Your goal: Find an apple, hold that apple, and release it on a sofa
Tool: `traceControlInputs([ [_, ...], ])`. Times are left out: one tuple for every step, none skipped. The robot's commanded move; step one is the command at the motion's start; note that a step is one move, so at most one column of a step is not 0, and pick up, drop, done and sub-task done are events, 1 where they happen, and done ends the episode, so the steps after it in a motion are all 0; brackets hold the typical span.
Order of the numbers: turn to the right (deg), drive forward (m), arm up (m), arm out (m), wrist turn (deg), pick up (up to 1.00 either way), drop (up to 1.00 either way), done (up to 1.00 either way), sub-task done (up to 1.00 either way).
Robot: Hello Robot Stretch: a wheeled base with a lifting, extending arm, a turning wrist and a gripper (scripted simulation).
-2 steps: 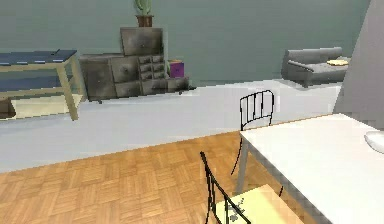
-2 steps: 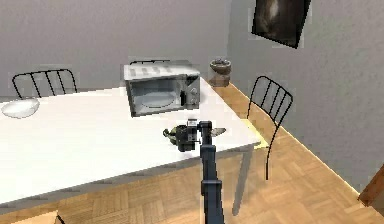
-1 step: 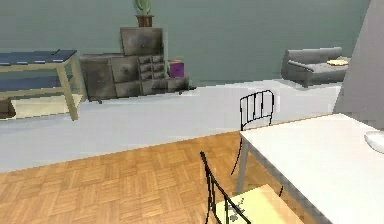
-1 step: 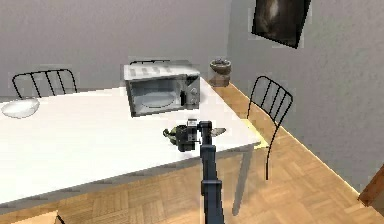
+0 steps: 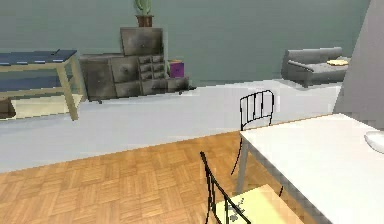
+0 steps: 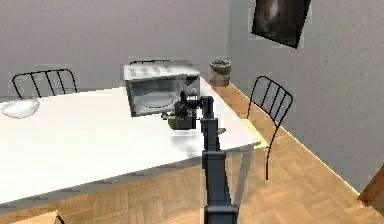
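A grey sofa (image 5: 315, 66) stands against the far wall at the forward view's right, with a pale flat thing (image 5: 339, 62) lying on its seat. In the arm side view the dark arm rises from the bottom edge over a white dining table (image 6: 80, 145). My gripper (image 6: 180, 116) is at the arm's far end, just in front of a silver microwave (image 6: 158, 88) that stands on the table. A small greenish blob (image 6: 177, 123) sits at the gripper's far end, low against the tabletop. I cannot tell whether the gripper holds anything.
A white bowl (image 6: 20, 107) lies on the table's left. Black wire chairs (image 6: 270, 105) (image 6: 45, 82) ring it. A bin (image 6: 220, 72) stands in the corner below a wall picture (image 6: 278, 20). Ahead are two chairs (image 5: 258, 108) (image 5: 230, 200), a dresser (image 5: 135, 70) and a blue-topped table (image 5: 35, 62).
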Motion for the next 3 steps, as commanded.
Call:
traceControlInputs([
  [0.0, 0.00, 0.18, 0.00, 0.0, 0.00, 0.00, 0.00, 0.00],
  [0.0, 0.00, 0.00, 0.00, -45.0, 0.00, 0.00, 0.00, 0.00],
  [0.0, 0.00, 0.00, 0.00, -45.0, 0.00, 0.00, 0.00, 0.00],
])
